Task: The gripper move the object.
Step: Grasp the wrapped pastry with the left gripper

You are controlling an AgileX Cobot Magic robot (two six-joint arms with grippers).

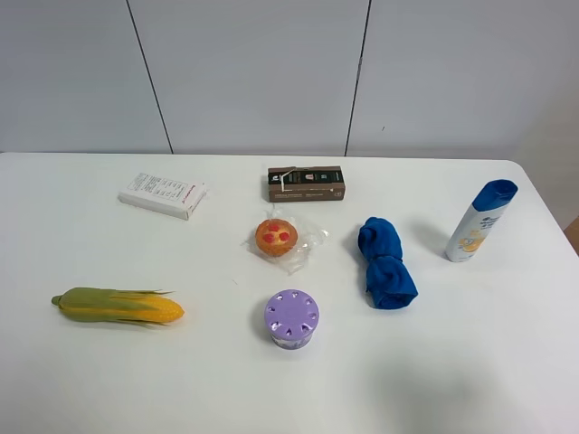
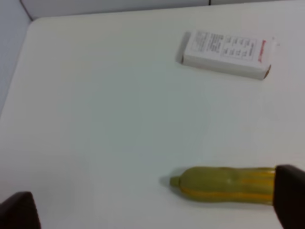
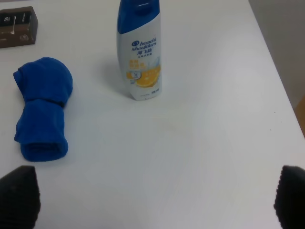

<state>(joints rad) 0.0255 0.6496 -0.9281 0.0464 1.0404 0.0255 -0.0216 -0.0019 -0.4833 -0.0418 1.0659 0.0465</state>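
The small round orange tart (image 1: 276,237) with red spots lies in its crinkly clear wrapper at the middle of the white table (image 1: 470,362). Neither arm shows in the exterior high view. In the left wrist view my left gripper (image 2: 152,210) is open and empty, its black fingertips (image 2: 289,195) wide apart above the table near the corn cob. In the right wrist view my right gripper (image 3: 155,200) is open and empty, its fingertips (image 3: 19,196) wide apart, short of the blue cloth and the shampoo bottle. The tart is out of both wrist views.
A purple vented round container (image 1: 291,317) stands just in front of the tart. A brown box (image 1: 306,183) lies behind it. A rolled blue cloth (image 1: 384,263) and a shampoo bottle (image 1: 479,221) are to the right. A corn cob (image 1: 118,306) and a white box (image 1: 163,194) are to the left.
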